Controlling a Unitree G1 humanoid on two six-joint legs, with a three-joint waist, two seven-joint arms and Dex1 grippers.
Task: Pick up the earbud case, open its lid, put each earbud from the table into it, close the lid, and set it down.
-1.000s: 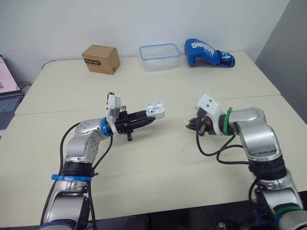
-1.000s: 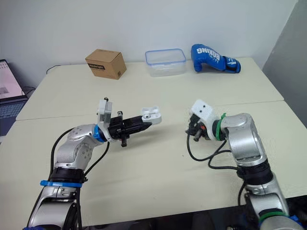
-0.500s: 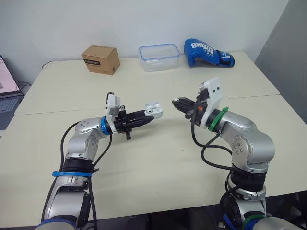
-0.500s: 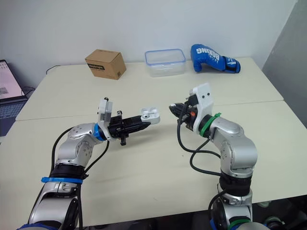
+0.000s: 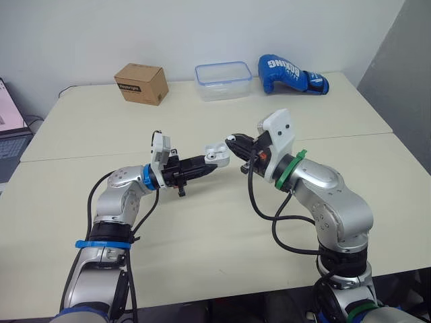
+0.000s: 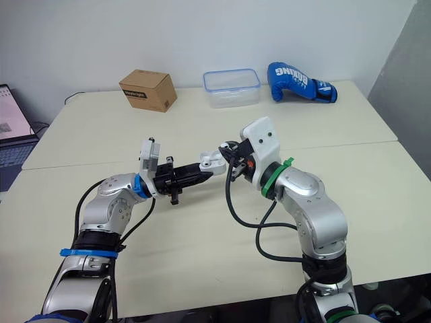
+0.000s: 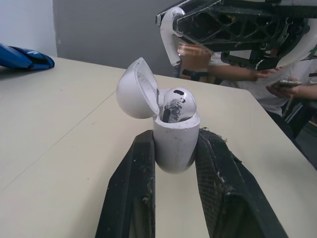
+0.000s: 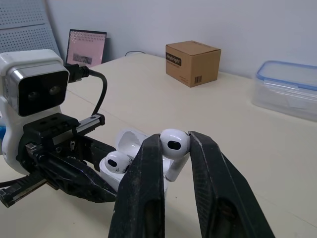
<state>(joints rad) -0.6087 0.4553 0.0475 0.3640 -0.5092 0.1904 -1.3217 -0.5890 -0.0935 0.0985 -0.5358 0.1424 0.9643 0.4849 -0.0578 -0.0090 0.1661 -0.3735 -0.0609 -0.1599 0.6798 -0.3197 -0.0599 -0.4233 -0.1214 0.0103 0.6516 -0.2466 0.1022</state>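
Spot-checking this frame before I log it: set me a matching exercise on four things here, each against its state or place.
Things:
1. earbud case
2. loose earbud
3. cardboard box
4. boxing glove

States or places:
A. blue, at the far edge of the table, on the robot's right
B. pinched in the right gripper, just next to the case
C. lid open, one earbud seated inside, clamped in the left gripper
D. brown, at the table's far edge, on the robot's left

Pairs: 1-C, 2-B, 3-D, 4-A
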